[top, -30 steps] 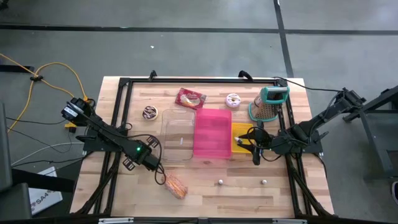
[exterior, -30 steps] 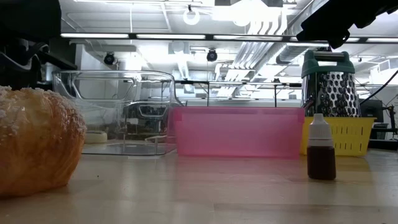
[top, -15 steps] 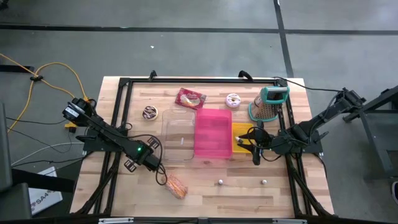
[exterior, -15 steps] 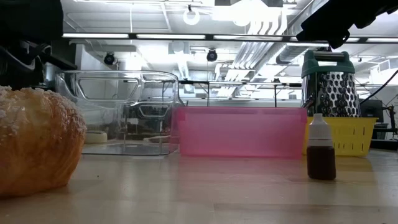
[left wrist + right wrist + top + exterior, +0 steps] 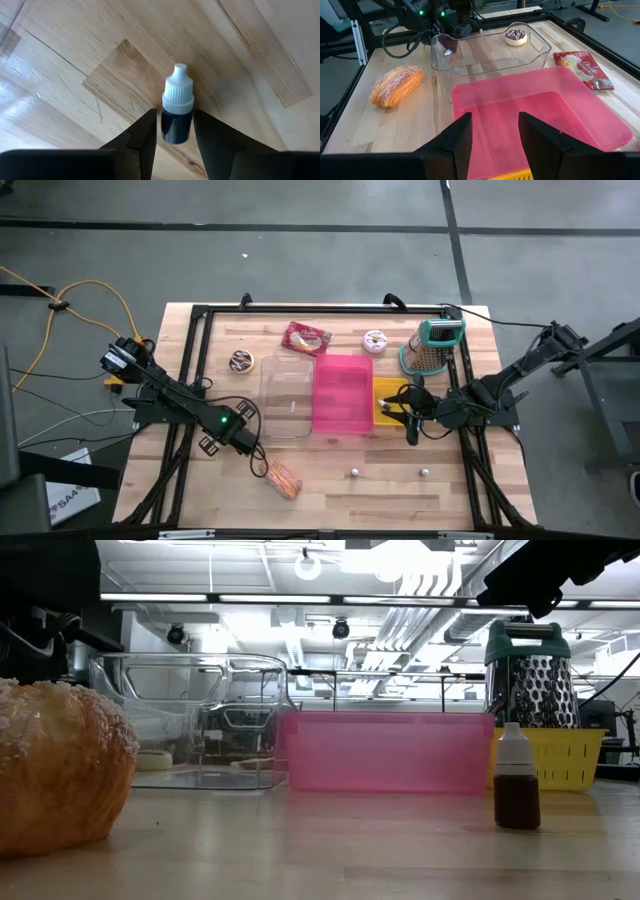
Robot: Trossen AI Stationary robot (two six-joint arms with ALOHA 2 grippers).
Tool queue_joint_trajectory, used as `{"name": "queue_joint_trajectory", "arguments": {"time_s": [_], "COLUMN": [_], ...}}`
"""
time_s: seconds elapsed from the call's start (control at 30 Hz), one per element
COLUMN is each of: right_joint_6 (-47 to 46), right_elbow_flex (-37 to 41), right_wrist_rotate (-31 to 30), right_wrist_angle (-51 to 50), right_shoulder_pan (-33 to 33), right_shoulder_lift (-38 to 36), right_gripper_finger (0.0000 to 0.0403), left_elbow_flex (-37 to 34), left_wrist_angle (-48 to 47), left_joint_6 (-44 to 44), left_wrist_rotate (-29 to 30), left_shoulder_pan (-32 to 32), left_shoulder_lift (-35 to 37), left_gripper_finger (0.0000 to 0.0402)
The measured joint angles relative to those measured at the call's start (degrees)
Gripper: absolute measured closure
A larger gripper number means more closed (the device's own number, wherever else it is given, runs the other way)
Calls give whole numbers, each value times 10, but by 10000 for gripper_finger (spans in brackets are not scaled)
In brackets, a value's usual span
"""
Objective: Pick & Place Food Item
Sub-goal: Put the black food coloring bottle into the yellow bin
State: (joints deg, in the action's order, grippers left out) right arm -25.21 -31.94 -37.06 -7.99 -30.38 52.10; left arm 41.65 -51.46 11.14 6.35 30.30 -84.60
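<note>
Light wooden slatted table (image 5: 330,485): clear plastic container (image 5: 288,397) and pink plastic bin (image 5: 341,394) at centre, touching; sugared pastry (image 5: 283,479) near front edge; metal grater (image 5: 432,347) at back right corner.

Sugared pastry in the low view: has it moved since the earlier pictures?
No. The pastry lies just as far from the dropper bottle as before.

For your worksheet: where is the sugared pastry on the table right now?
In the high view the sugared pastry lies on the wooden table near its front edge, left of centre, just beyond the left gripper and in front of the clear container.
</note>
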Motion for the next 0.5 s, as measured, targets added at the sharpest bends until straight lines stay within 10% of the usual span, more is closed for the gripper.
{"name": "queue_joint_trajectory", "arguments": {"time_s": [0.5], "right_joint_6": [0], "right_elbow_flex": [0], "right_wrist_rotate": [0], "right_wrist_angle": [0], "right_shoulder_pan": [0], "right_shoulder_lift": [0], "right_gripper_finger": [254], "left_elbow_flex": [0], "left_wrist_angle": [-1], "left_joint_6": [0], "left_wrist_rotate": [1], "left_shoulder_pan": [0], "left_shoulder_lift": [1], "left_gripper_finger": [328]}}
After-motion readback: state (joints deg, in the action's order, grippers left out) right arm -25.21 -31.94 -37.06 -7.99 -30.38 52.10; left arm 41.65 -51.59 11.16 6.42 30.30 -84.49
